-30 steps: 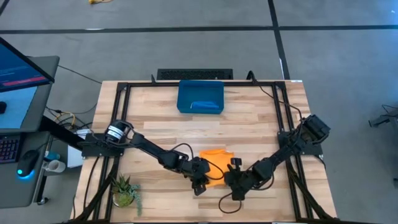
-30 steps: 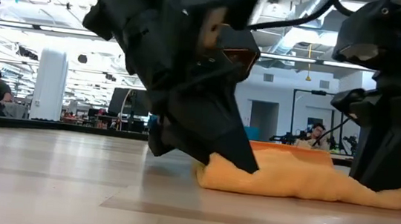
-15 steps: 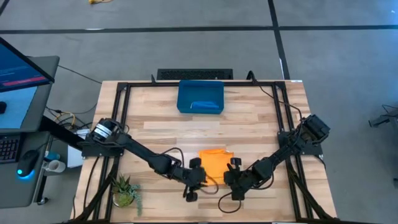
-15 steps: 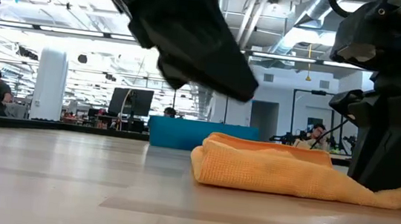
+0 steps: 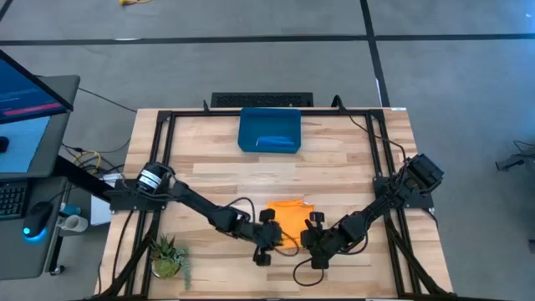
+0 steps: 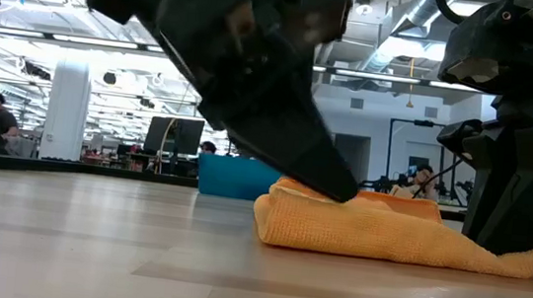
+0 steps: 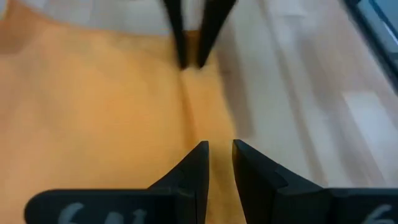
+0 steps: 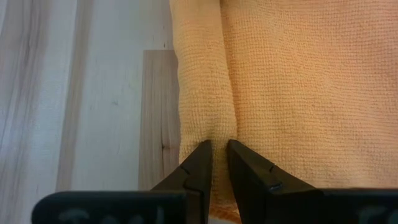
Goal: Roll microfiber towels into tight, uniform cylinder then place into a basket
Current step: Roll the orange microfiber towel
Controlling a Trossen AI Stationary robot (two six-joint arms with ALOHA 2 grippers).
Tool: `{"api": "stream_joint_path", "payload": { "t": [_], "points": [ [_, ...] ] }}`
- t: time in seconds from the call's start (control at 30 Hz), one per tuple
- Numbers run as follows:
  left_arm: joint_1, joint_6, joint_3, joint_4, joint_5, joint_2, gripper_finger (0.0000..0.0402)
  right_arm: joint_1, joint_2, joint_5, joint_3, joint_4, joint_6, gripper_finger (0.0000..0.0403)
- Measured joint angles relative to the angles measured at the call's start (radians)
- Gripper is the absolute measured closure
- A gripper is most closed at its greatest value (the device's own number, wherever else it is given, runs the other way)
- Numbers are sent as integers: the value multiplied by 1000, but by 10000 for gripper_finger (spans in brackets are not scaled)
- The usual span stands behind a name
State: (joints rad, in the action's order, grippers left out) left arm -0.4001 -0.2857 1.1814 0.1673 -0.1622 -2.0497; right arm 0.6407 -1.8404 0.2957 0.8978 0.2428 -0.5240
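Observation:
The yellow-orange towel (image 5: pixel 287 217) lies folded over on the table near its front edge, and it also shows in the low view (image 6: pixel 397 232). My left gripper (image 5: pixel 272 234) is at the towel's left end, with its fingers nearly shut. My right gripper (image 5: pixel 312 229) is shut on the towel's right end. The two grippers face each other across the towel. The dark blue basket (image 5: pixel 251 125) stands at the far middle of the table. A blue towel roll (image 5: pixel 273 140) lies inside it. My left gripper has its nearly shut fingertips (image 6: pixel 340 189) on the top layer of the towel's left end (image 6: pixel 291 199). It comes slanting down from the table's left, and the towel lies flat on the table. My right gripper pinches a raised fold of the towel (image 8: pixel 217 127) between its two fingers at the towel's right end. It comes slanting down from the table's right, and the fingers lie along the fold. The towel rests on the table.
A black keyboard-like bar (image 5: pixel 262 99) lies beyond the table's far edge. A small potted plant (image 5: pixel 167 255) stands at the near left corner. Black frame rails (image 5: pixel 163 142) run along both sides of the table. Bare wood lies between the towel and the basket.
My left gripper has lifted off the towel's left end toward the table's near-left, then come back down onto the towel's top. The towel's left end, which was under the gripper, now lies folded over in a thick rounded edge. My right gripper has kept its hold.

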Motion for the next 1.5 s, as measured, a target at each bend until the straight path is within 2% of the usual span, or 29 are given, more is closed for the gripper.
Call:
{"api": "stream_joint_path", "payload": {
  "t": [0.1, 0.3, 0.57, 0.9, 0.97, 1.17, 1.5],
  "points": [
    [10, -28, 0, -64, 25, 0, 340, 0, 0, 0, 0, 0, 0, 324],
    [7, -33, 0, -77, 10, 0, 340, 0, 0, -1, 0, 0, 0, 324],
    [7, -42, 2, -171, -91, 4, 340, 0, -1, -6, 0, -9, 0, 324],
    [-32, 13, 1, -137, -211, 55, 340, 7, -2, -1, -1, -16, 0, 324],
    [-40, 42, 1, -101, -206, 55, 340, 7, -2, -2, -1, -17, 0, 324],
    [-53, 122, 1, -52, -62, 53, 340, 6, -2, -2, -2, -17, 0, 324],
    [-48, 91, 1, -116, -36, 53, 340, 6, -2, -2, -2, -19, 0, 324]
  ]
}}
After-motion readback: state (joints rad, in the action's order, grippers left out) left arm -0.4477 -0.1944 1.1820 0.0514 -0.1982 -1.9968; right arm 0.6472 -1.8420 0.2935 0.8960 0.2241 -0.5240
